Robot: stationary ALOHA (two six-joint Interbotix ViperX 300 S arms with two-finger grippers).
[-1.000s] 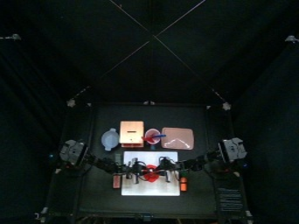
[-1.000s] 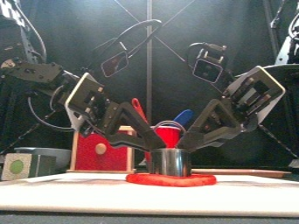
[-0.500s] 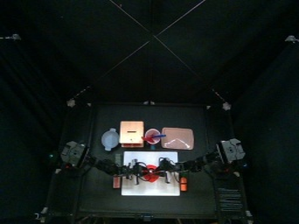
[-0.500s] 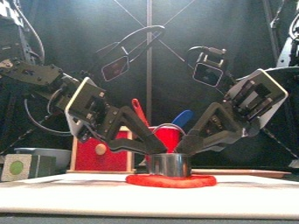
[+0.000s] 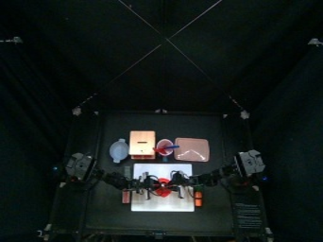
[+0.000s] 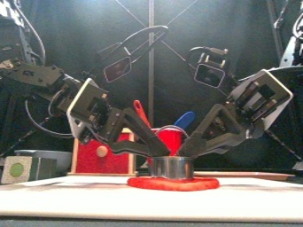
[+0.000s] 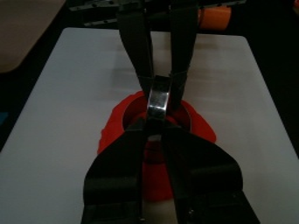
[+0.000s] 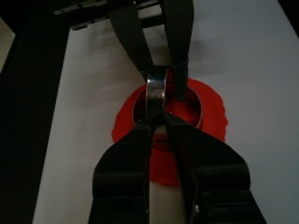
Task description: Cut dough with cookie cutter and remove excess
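Note:
The red dough (image 6: pixel 174 183) lies flat on the white board (image 6: pixel 71 188). A round metal cookie cutter (image 6: pixel 174 166) stands upright on its middle. My left gripper (image 6: pixel 149 157) comes down from the left and my right gripper (image 6: pixel 199 157) from the right, each shut on the cutter's handle on its own side. In the left wrist view my left gripper (image 7: pixel 156 125) pinches the cutter (image 7: pixel 160 92) over the dough (image 7: pixel 117 131). In the right wrist view my right gripper (image 8: pixel 166 118) pinches the cutter (image 8: pixel 155 87) over the dough (image 8: pixel 212 109). No excess ring shows apart from the patch.
Behind the board in the top view stand an orange box (image 5: pixel 143 144), a light blue piece (image 5: pixel 120 149), a small dark red cup (image 5: pixel 165 146) and a tan tray (image 5: pixel 192 148). The board (image 5: pixel 186 203) covers only the middle of the front half of the table.
Both grippers and the cutter have sunk a little lower onto the dough. The dough and board have not shifted.

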